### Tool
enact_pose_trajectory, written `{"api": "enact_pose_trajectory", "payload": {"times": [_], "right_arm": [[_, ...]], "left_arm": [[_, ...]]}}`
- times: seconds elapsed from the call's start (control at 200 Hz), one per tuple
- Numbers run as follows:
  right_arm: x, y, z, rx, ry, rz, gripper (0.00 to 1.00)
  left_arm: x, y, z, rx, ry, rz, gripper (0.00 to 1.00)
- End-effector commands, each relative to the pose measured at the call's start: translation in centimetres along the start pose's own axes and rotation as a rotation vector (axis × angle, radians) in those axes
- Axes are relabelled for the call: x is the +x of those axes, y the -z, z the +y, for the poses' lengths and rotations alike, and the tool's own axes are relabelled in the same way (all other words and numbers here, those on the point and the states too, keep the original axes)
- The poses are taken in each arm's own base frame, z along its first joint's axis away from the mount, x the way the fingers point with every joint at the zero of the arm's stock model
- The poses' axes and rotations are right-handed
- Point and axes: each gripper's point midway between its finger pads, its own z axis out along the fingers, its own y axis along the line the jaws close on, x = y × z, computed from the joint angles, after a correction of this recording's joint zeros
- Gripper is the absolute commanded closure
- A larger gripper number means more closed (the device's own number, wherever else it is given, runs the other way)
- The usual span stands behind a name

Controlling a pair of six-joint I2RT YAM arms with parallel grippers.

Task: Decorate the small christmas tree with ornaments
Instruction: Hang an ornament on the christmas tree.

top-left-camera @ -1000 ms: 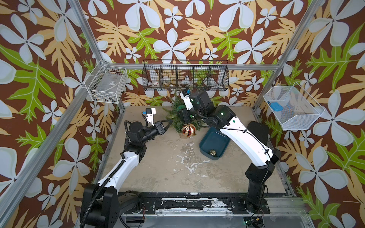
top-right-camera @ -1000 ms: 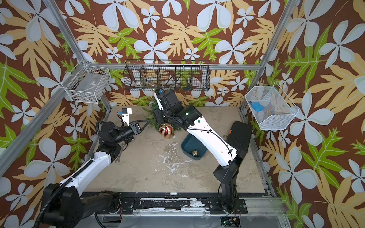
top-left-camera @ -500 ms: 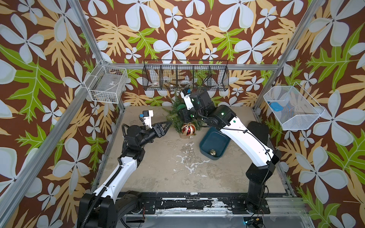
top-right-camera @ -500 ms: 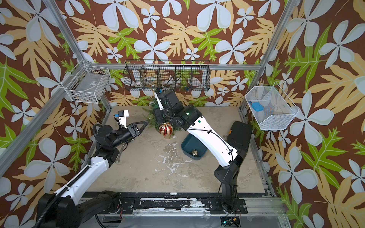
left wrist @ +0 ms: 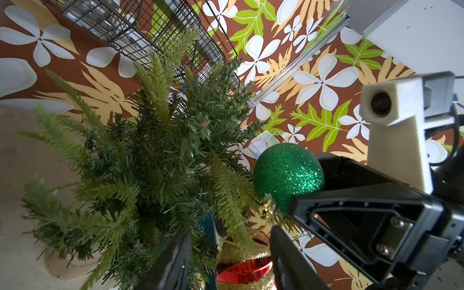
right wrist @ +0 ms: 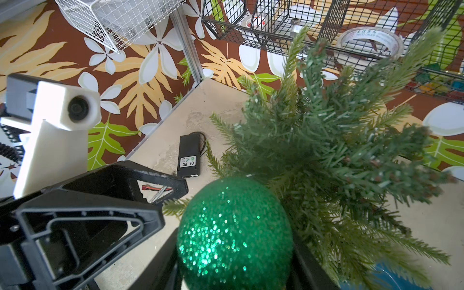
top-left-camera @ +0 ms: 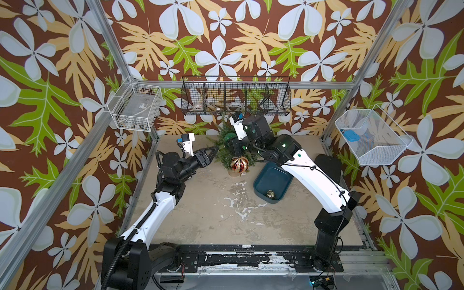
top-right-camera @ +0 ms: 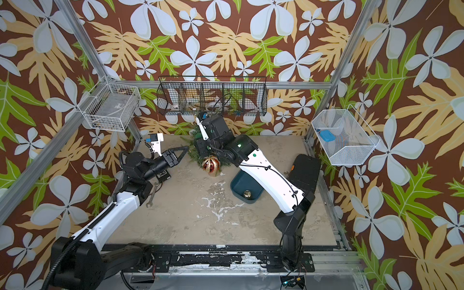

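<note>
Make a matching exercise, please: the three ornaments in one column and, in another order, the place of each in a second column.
1. red ornament
2. green ornament
3. gold ornament

A. in the blue tray
B. low on the tree
C. held in the right gripper

Pairs: 1-B, 2-C, 3-A
</note>
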Motion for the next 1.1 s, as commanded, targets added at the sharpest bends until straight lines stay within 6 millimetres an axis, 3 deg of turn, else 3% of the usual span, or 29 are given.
{"api": "enact_pose_trajectory", "payload": {"times": [0.0, 0.41, 0.656, 0.806, 1.096], "right_arm": [[-0.9, 0.4, 0.2, -0.010, -0.012, -0.034, 0.45], [-0.8, 0.3, 0.1, -0.004, -0.013, -0.037, 0.45], [-0.7, 0.4, 0.1, -0.008, -0.014, -0.038, 0.45], [-0.5, 0.7, 0.2, -0.017, -0.014, -0.040, 0.44], [-1.0, 1.8, 1.4, -0.089, -0.021, -0.063, 0.37]], "left_arm": [[-0.5, 0.0, -1.1, 0.047, -0.019, -0.007, 0.56], [0.3, -0.7, -1.3, 0.067, -0.006, 0.017, 0.66], [0.2, -0.6, -1.3, 0.067, -0.010, 0.007, 0.88], [0.0, -0.7, -1.6, 0.071, -0.017, 0.006, 0.96], [-0.2, -0.8, -1.8, 0.070, -0.034, 0.008, 1.00]]}}
